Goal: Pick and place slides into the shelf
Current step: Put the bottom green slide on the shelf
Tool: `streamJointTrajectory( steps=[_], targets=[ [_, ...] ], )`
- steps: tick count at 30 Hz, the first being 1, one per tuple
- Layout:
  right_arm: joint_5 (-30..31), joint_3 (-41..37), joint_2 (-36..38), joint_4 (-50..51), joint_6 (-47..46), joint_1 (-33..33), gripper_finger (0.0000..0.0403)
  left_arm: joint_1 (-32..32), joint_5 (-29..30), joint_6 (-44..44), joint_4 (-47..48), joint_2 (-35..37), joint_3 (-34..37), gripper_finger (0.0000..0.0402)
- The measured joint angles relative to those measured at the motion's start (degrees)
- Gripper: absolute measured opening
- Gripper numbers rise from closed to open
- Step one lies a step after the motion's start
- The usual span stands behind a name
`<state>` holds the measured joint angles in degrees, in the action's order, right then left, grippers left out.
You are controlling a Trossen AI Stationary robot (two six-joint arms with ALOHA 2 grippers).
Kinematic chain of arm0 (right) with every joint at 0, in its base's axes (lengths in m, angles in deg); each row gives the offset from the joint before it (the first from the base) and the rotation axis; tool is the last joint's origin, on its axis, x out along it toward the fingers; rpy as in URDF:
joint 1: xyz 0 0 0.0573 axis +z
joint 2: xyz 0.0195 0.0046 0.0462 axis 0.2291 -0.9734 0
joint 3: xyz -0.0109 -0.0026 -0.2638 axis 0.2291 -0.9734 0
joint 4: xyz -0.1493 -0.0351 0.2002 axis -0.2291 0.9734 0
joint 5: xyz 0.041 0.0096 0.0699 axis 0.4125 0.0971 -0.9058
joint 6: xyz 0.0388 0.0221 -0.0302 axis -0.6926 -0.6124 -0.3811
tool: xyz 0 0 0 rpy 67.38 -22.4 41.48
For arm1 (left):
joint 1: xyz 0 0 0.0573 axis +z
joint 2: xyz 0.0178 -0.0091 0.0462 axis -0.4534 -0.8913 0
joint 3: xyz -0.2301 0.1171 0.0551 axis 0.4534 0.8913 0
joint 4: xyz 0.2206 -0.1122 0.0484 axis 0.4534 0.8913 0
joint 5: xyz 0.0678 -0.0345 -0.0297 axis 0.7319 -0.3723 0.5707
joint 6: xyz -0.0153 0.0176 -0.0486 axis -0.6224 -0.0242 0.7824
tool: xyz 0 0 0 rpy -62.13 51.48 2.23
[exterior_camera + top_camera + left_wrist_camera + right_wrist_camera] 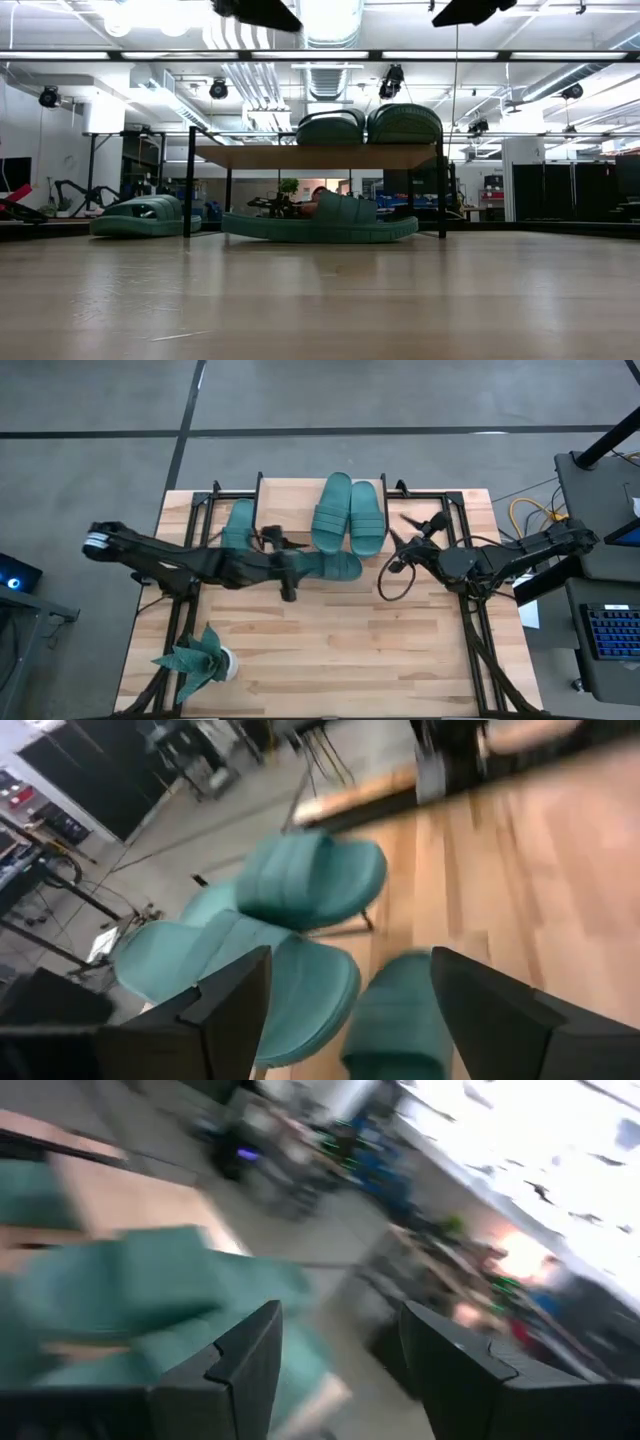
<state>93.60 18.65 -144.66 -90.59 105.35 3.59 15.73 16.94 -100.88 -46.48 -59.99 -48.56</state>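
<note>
The shelf (290, 510) stands at the table's far edge, with two teal slides (348, 512) side by side on its wooden top (320, 155). A third slide (238, 525) lies on the table just left of the shelf. The fourth slide (338, 565) lies sole-down and crosswise on the table in front of the shelf (320, 220). My left gripper (303, 565) hovers open above that slide's left end; the slide (395, 1015) shows between its fingers. My right gripper (402, 532) is open, raised just right of the shelf.
A teal leafy plant in a white pot (198, 660) stands at the table's near left corner. A black cable (388, 585) loops down from the right arm. Bare wooden tabletop (350, 650) stretches across the near half. Black frame rails (480, 650) run along the table's sides.
</note>
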Motion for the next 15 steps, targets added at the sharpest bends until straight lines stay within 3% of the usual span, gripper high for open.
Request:
streamJointTrajectory(
  steps=[7,10,15],
  targets=[
    [-24.51,-0.02,-0.48,3.07,-0.94,0.02,0.0194,-1.26,-6.94,-3.31,-22.3,13.72,18.66,0.0255],
    [-28.64,-0.02,-0.44,2.48,-0.95,0.0,0.0194,-1.56,-6.85,-3.43,-25.05,20.05,24.11,0.0255],
    [-28.85,0.0,-1.82,-0.56,2.04,-0.35,0.0194,-2.48,-7.47,-3.68,-26.33,27.3,29.21,0.0255]
  ],
)
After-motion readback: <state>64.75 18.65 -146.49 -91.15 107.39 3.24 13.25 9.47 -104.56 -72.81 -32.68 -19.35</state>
